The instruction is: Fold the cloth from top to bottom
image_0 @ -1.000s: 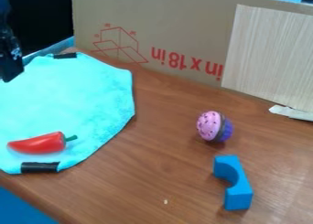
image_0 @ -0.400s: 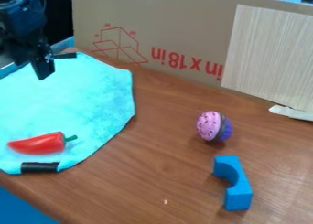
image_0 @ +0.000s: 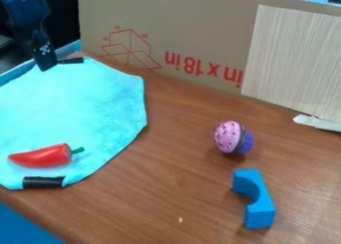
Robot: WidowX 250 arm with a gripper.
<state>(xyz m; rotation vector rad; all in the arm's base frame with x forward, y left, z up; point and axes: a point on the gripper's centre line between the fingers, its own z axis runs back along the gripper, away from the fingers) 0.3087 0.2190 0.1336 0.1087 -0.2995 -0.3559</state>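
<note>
Find the black gripper (image_0: 45,66) at upper left, beside the top black strip (image_0: 71,61); cannot tell whether apart or together. See the turquoise cloth (image_0: 73,108) spread flat on the wooden table (image_0: 180,188), with a red toy chili pepper (image_0: 41,157) on its lower part. Probably handles light, soft and limp, hardly slippery, not fragile; best take hold at the top edge, near that strip. Might bunch over the pepper. Count one cloth, one pepper, two black strips including the bottom black strip (image_0: 43,182), one blue arch block (image_0: 261,215), one pink-and-purple toy cupcake (image_0: 228,137).
</note>
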